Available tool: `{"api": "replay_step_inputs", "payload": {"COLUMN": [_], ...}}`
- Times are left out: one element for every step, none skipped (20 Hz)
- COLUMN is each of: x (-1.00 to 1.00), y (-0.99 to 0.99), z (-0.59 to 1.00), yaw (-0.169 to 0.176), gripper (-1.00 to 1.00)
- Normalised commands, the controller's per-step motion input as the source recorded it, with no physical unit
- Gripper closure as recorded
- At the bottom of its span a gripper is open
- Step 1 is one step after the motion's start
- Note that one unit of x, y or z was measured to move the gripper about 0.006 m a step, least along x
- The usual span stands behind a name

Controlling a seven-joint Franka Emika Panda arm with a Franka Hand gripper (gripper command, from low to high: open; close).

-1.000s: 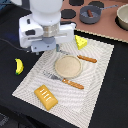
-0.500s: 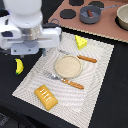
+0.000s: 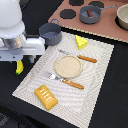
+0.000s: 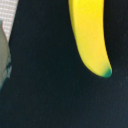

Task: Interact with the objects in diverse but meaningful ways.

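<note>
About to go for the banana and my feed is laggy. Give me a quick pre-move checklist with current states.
1. Banana in the wrist view: ok, it fills the upper part of the picture.
2. Banana free of other things: ok, it lies alone on the dark surface, off the striped mat.
3. Arm placed near the banana: ok, the arm's body hangs over it in the exterior view.
4. Gripper open: ok, the fingers are wide apart.
5. Gripper empty: ok, it holds nothing.
6. Grey pot out of the way: ok, it sits apart, at the mat's far corner.
</note>
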Motion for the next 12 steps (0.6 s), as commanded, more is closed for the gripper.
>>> {"api": "replay_step_inputs", "payload": {"x": [-0.31,-0.28,-0.25,-0.27,-0.31,-0.3,-0.29,-0.29,-0.31,-0.31,-0.3,-0.29], "y": [0.0,0.0,0.0,0.0,0.0,0.0,0.0,0.0,0.0,0.0,0.0,0.0], "z": [-0.15,-0.16,-0.19,-0.22,-0.26,-0.26,-0.24,-0.23,-0.25,-0.27,-0.29,-0.31], "yaw": [0.0,0.002,0.004,0.005,0.006,0.005,0.004,0.004,0.003,0.002,0.002,0.002], "gripper": [-1.0,-1.0,-1.0,-1.0,-1.0,-1.0,-1.0,-1.0,-1.0,-1.0,-1.0,-1.0]}}
